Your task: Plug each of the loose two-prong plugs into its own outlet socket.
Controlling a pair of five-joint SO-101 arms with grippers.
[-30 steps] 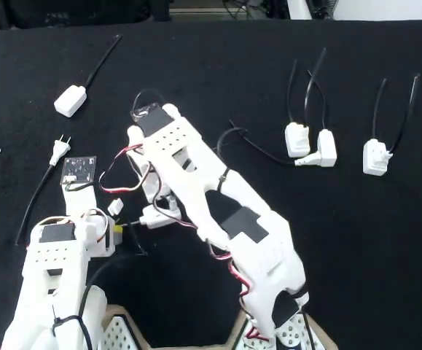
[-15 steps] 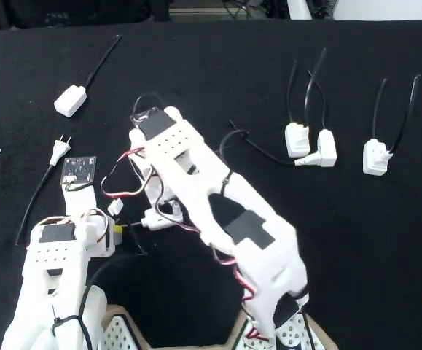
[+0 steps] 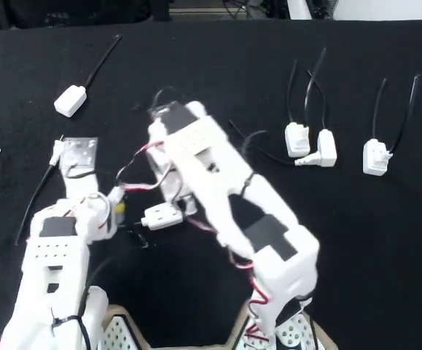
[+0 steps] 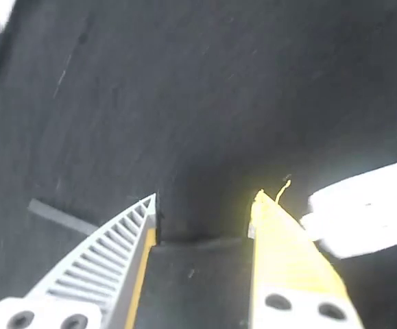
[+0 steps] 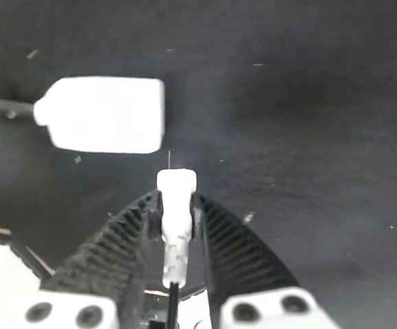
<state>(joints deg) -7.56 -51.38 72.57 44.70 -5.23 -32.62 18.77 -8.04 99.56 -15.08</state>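
Near the socket (image 5: 105, 114), right hand (image 5: 176, 200) clamps plug (image 5: 176, 182).

The worktop (image 3: 218, 65) was plain black. A corded white socket (image 3: 70, 100) lay at its far left, a second socket (image 3: 161, 216) near the middle.

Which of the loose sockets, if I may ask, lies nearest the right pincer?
The near socket, just ahead of the plug in the right pincer; the far socket lies well off at back-left.
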